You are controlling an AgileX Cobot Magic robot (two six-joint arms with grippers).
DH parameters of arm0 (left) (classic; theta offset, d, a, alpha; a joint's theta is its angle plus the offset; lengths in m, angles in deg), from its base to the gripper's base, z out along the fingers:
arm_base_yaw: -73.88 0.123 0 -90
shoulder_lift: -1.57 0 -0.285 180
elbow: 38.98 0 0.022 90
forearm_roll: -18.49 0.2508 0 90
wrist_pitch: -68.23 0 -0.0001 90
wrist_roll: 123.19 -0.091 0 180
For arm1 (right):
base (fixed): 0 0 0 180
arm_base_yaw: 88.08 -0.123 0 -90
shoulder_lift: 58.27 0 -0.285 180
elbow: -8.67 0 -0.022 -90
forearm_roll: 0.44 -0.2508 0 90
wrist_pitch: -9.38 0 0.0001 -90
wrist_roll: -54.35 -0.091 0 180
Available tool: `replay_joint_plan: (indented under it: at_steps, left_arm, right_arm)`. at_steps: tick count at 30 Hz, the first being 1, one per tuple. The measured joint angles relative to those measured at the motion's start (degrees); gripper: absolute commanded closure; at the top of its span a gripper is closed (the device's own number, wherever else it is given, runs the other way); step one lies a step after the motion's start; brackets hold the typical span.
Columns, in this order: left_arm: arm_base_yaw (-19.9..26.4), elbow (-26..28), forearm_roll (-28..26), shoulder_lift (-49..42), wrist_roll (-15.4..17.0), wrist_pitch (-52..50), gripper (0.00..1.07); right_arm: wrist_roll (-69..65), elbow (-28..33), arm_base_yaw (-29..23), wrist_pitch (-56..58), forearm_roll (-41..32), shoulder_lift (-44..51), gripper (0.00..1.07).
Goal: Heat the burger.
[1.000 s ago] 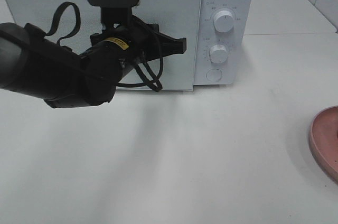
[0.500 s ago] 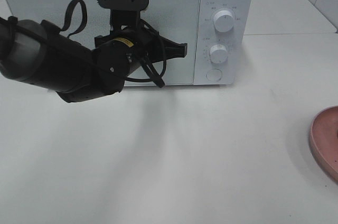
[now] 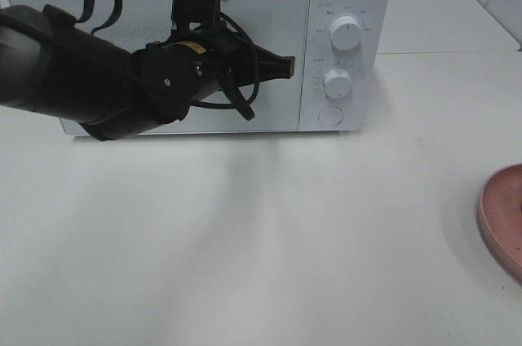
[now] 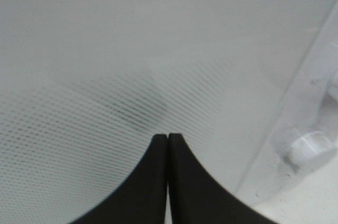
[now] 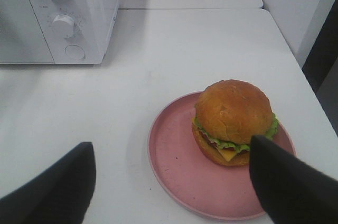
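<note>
Right wrist view is showing the round golden-bun burger [image 5: 233,122] sitting on a round pink plate [image 5: 174,174], lying at about one o'clock from the released right tool [image 5: 171,182], making that arm the nearer one. The clenched, empty left tool [image 4: 168,142] is pointing at the white microwave's closed door [image 3: 277,11], right up close at the counter's [image 3: 269,240] far side.

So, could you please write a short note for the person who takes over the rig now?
Left tool: shut, empty, tips close to the closed microwave door, near its panel-side edge.
Right tool: open, empty, hovering above the pink plate.
Burger: on the plate, at the table's right side.
Done: the microwave door is pushed shut.
Left: only draw the left arm back from the shut door.
</note>
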Motion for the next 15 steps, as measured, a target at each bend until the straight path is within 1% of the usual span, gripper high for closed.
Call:
replay_joint_plan:
  at_steps: [1,2,3,4,5,6,7,8,9,10,11,12,13,14,15]
  left_arm:
    - [0.00,0.00,0.00,0.00,0.00,0.00,1.04]
    - [-0.52,0.00,-0.06,-1.15,-1.20,4.18,0.98]
    - [-0.52,0.00,-0.06,-1.15,-1.20,4.18,0.98]
    - [-0.69,0.00,-0.06,-2.35,-1.89,10.03,0.86]
    - [-0.80,0.00,-0.06,-2.92,-2.01,12.38,0.75]
    - [-0.80,0.00,-0.06,-2.92,-2.01,12.38,0.75]
    - [-0.92,0.00,-0.06,-3.90,-2.18,18.16,0.48]
    - [-0.92,0.00,-0.06,-4.13,-2.18,21.08,0.34]
    - [-0.92,0.00,-0.06,-4.13,-2.18,21.08,0.34]
    - [-0.92,0.00,-0.06,-4.81,-2.18,25.84,0.12]
    - [-0.92,0.00,-0.06,-4.81,-2.18,25.84,0.12]
    - [-0.92,0.00,-0.06,-5.50,-2.18,30.42,0.04]
    - [-0.92,0.00,-0.06,-5.84,-2.18,32.95,0.04]
    - [-0.92,0.00,-0.06,-5.84,-2.18,32.95,0.04]
    - [-0.92,0.06,-0.06,-6.47,-2.18,37.82,0.04]
  right_arm:
    - [0.00,0.00,0.00,0.00,0.00,0.00,0.32]
    - [0.00,0.00,0.00,0.00,0.00,0.00,0.32]
    - [0.00,0.00,0.00,0.00,0.00,0.00,0.32]
    - [0.00,0.00,0.00,0.00,0.00,0.00,0.32]
    - [0.00,0.00,0.00,0.00,0.00,0.00,0.32]
    - [0.00,0.00,0.00,0.00,0.00,0.00,0.32]
    - [0.00,0.00,0.00,0.00,0.00,0.00,0.32]
    - [0.00,0.00,0.00,0.00,0.00,0.00,0.32]
    - [0.00,0.00,0.00,0.00,0.00,0.00,0.32]
    - [0.00,0.00,0.00,0.00,0.00,0.00,0.32]
    - [0.00,0.00,0.00,0.00,0.00,0.00,0.32]
    - [0.00,0.00,0.00,0.00,0.00,0.00,0.32]
    - [0.00,0.00,0.00,0.00,0.00,0.00,0.32]
    - [0.00,0.00,0.00,0.00,0.00,0.00,0.32]
    - [0.00,0.00,0.00,0.00,0.00,0.00,0.32]
